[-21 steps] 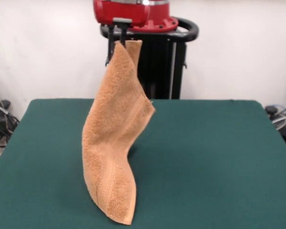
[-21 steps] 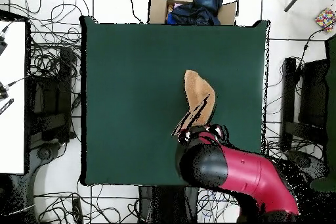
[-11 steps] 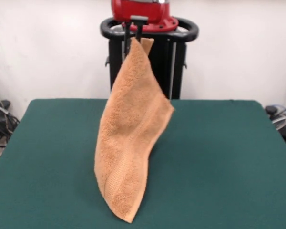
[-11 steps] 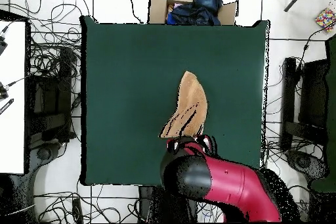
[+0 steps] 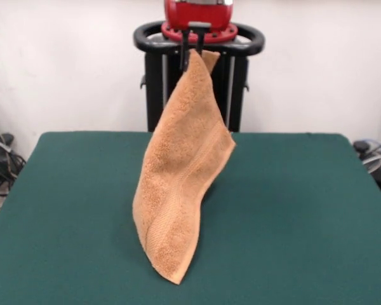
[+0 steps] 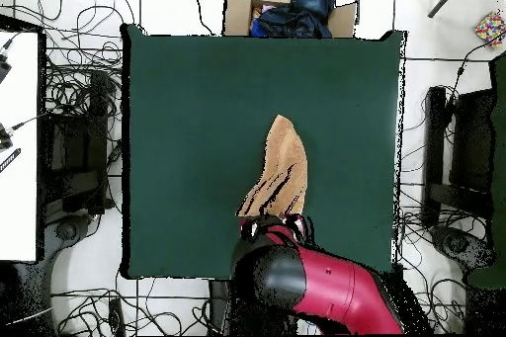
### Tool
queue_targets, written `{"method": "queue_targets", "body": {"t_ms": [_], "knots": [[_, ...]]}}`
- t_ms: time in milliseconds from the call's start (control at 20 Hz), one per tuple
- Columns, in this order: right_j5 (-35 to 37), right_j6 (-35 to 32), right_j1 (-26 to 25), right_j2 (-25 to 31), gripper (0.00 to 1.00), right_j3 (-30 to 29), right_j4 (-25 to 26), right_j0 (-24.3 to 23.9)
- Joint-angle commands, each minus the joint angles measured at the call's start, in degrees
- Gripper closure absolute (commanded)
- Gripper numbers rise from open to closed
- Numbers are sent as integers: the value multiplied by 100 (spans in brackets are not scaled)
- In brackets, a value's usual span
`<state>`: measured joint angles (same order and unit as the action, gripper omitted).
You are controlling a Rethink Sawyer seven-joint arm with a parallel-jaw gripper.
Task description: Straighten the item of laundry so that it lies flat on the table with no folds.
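Observation:
The item of laundry (image 5: 181,171), a light orange terry towel, hangs in a long drape from one corner, and its lowest tip reaches down well back from the table's front edge. My gripper (image 5: 194,51) is shut on that top corner, high above the back of the table (image 5: 292,210). In the overhead view the towel (image 6: 284,167) shows as a narrow strip running from mid-table toward the red and black arm (image 6: 296,279), which hides the gripper. A woven band crosses the towel's lower part.
The black pedestal (image 5: 235,82) stands behind the table's far edge. In the overhead view a cardboard box with dark clothes (image 6: 292,9) sits beyond one table edge, and cables (image 6: 79,106) and chairs (image 6: 460,155) lie around the sides.
The gripper has carried the towel's corner to the right in the front view. The hanging towel followed, and its lower tip has slid right along the table.

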<state>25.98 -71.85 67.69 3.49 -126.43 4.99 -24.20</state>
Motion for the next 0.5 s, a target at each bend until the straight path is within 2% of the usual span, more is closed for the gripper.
{"method": "queue_targets", "body": {"t_ms": [50, 250, 500], "knots": [[-987, -1925, -513, 58, 100, -820, -819, 45], [-1216, -2037, -617, -98, 100, -905, -961, 249], [-1055, -2140, -723, -696, 100, -705, -958, 808]]}}
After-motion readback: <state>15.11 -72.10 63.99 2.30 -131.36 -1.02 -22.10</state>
